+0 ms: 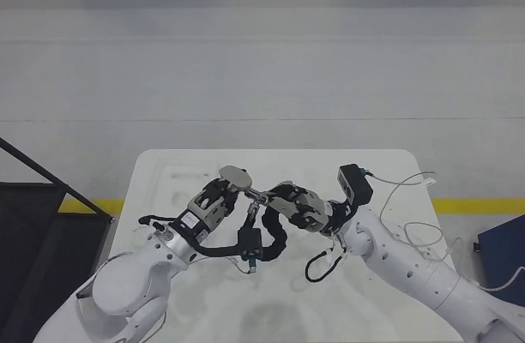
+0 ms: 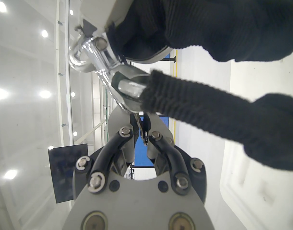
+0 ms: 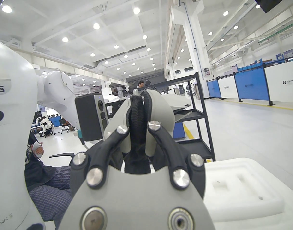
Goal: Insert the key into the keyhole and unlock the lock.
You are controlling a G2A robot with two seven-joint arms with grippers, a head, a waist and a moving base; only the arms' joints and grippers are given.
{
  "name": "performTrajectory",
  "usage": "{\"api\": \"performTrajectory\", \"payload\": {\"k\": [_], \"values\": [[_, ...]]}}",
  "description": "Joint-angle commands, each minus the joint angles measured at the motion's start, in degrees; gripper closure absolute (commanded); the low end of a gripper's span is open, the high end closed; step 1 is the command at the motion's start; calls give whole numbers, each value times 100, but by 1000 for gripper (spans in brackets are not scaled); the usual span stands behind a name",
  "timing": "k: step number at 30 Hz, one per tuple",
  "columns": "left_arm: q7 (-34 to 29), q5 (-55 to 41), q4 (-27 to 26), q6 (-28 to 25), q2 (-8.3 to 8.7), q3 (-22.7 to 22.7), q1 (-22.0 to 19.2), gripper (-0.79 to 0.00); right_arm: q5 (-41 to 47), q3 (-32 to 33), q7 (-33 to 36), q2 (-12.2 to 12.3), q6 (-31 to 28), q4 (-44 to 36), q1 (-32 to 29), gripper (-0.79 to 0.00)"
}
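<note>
A silver lock with a metal ring at one end hangs in the air above the white foam table. Its black fabric-sleeved cable loops down from it. My left gripper is slightly open and opening around the thin key, whose tip meets the lock's end. My right gripper is shut on the black sleeve just beside the lock. In the top view the left gripper and the right gripper face each other over the table's middle, with the lock between them.
The foam table has shallow moulded recesses. A dark block on the left arm is its wrist camera. A black cable dangles under the right arm. A black shelf rack stands beyond the table.
</note>
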Motion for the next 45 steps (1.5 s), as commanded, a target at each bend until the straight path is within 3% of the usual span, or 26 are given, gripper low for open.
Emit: {"api": "performTrajectory", "payload": {"k": [1,6,10,15,22,35,45], "values": [[36,-73,-1,-34,-24,54,-23,-785,5,-19,-5,-4,1,17,25,0],[154,-1327,-1,-534,-101,-56,-212,-785,-72,-60,27,-43,1,33,23,0],[-74,-2081,-1,-1249,-95,-542,-280,-785,-203,2,-49,-47,1,15,-23,0],[-479,-2776,-1,-1579,-91,-1243,-226,-785,-391,165,-158,-49,1,-1,-100,0],[-454,-3489,-1,-2012,-70,-2018,-89,-785,-609,547,-262,10,1,76,-205,0],[-422,-5131,-1,-2144,-88,-3215,182,-785,-849,1843,36,386,1,-32,-499,0],[-346,-5491,-1,-2173,-89,-3573,277,-785,-741,3199,1222,839,1,-700,-655,0]]}}
